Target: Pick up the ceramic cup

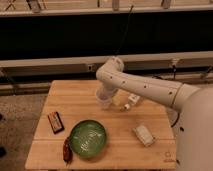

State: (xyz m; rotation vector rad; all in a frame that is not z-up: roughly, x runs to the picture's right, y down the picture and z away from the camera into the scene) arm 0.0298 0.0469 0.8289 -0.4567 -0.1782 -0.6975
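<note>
The ceramic cup point(103, 101) is a small pale handleless cup near the middle of the wooden table point(75, 95), toward its back. My gripper point(104, 93) is at the end of the white arm, which reaches in from the right. It is some way above the cup's rim and hides the cup's upper part. I cannot tell whether the cup rests on the table or is lifted just off it.
A round green bowl point(87, 138) sits at the front centre. A dark flat packet point(55, 122) and a red-brown item point(67, 150) lie to its left. A white tube with a small cap point(131, 101) lies right of the cup. A pale packet point(143, 135) lies at the front right.
</note>
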